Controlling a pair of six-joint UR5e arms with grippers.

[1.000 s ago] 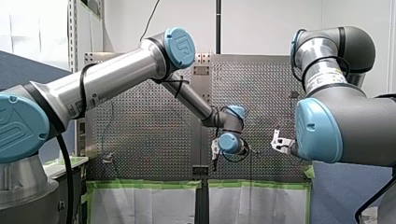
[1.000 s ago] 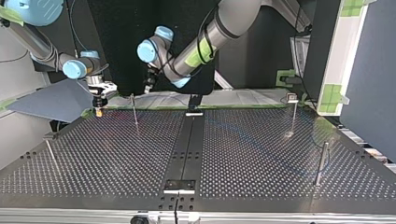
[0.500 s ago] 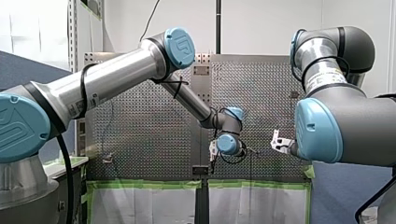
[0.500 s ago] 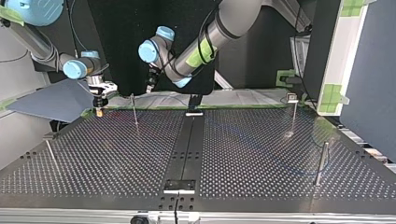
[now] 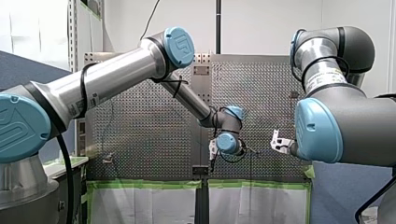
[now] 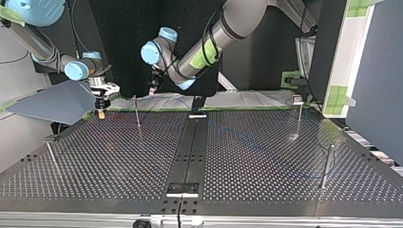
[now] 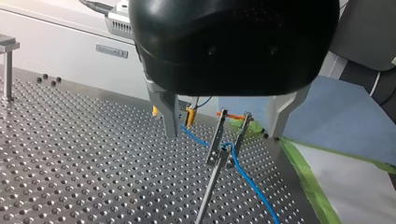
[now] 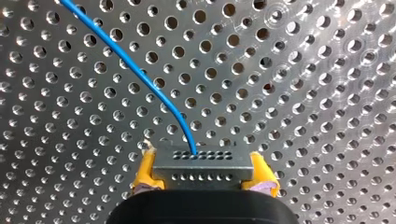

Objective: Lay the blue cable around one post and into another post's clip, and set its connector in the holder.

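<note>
Right gripper [image 8: 204,173] clamped on the connector [image 8: 203,161], beyond the clip post [image 7: 218,156], apparently to tension the blue cable [image 7: 252,186] where it passes through that post's fork. Left gripper [image 7: 224,133] hangs spread above the post, holding nothing, likely placed to press the cable home.

Silver-grey arms [image 5: 116,74], light-blue joint caps [image 5: 180,46], black cables [image 5: 65,177]; right gripper [image 8: 203,170] yellow-padded.

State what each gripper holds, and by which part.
My right gripper clamps the grey rectangular connector by its two short ends, between yellow pads; the thin blue cable runs out of it. My left gripper is open and holds nothing.
</note>
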